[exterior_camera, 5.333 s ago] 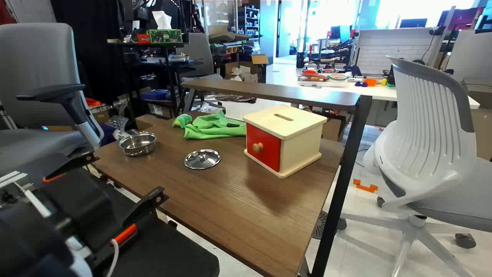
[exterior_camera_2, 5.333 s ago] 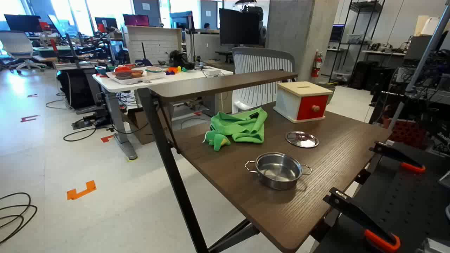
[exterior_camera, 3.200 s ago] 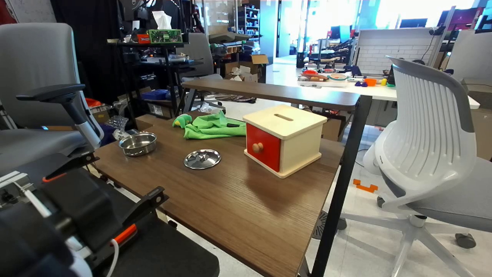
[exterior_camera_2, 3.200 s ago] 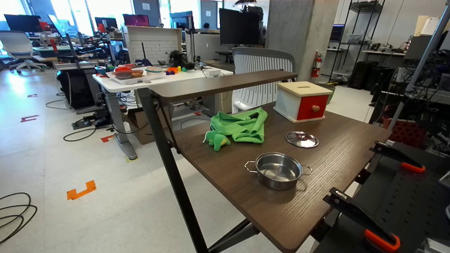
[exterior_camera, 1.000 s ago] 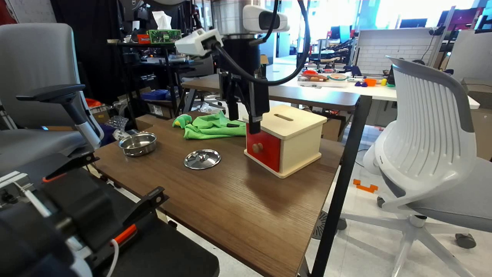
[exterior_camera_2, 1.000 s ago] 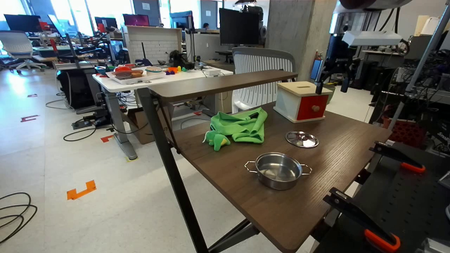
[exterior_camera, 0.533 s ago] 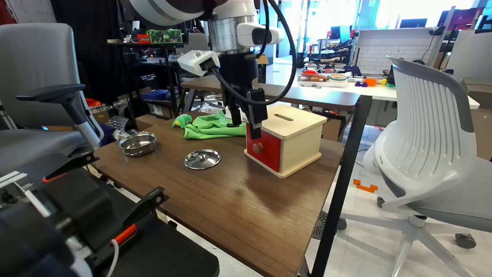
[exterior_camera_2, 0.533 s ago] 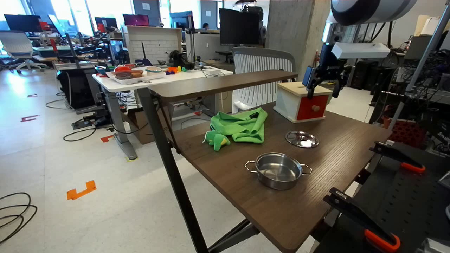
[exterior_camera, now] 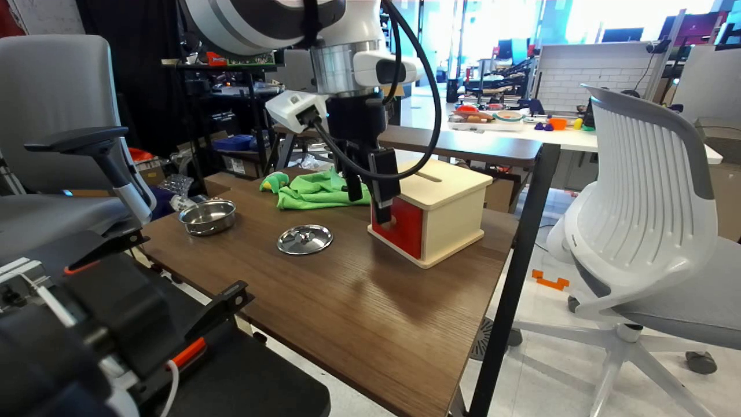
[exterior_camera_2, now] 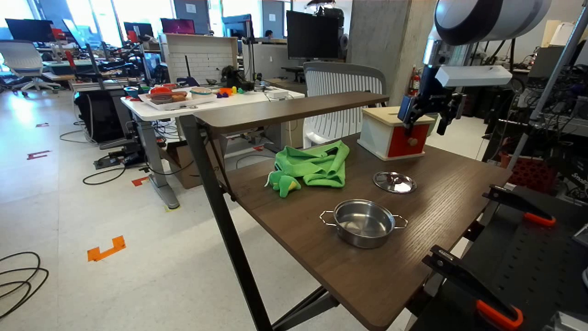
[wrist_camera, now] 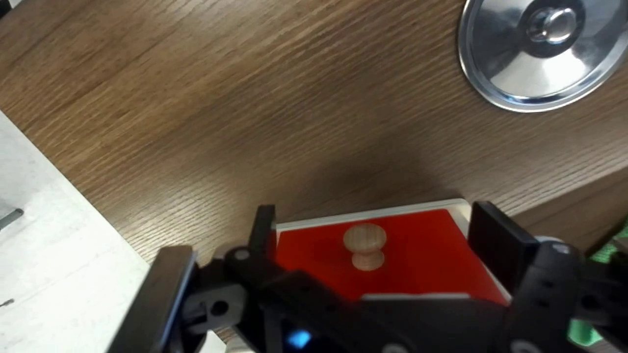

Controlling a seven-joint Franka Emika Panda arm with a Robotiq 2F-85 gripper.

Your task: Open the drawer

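Observation:
The drawer has a red front panel (exterior_camera: pixel 408 229) and is shut flush in the small pale wooden box (exterior_camera: pixel 454 215). Both exterior views show it; the red panel (exterior_camera_2: pixel 400 140) carries a round wooden knob (exterior_camera_2: pixel 412 142). My gripper (exterior_camera: pixel 369 204) points down just in front of the drawer, partly covering the panel and knob. It is open in an exterior view (exterior_camera_2: pixel 425 130). In the wrist view the gripper (wrist_camera: pixel 375 215) has its fingers wide apart on either side, with the knob (wrist_camera: pixel 364 238) between them and untouched. The lower part of the panel is hidden by the gripper body.
A round metal lid (exterior_camera: pixel 305 240) and a metal pot (exterior_camera: pixel 207 217) stand on the brown table (exterior_camera: pixel 347 301). A green cloth (exterior_camera: pixel 318 191) lies beside the box. A raised shelf (exterior_camera: pixel 451 142) runs behind. A black cable (exterior_camera: pixel 431 127) loops from the wrist.
The arm was out of view at first, then came in above the box. Over the last second my open gripper has moved down in front of the red panel. The drawer and box have not moved.

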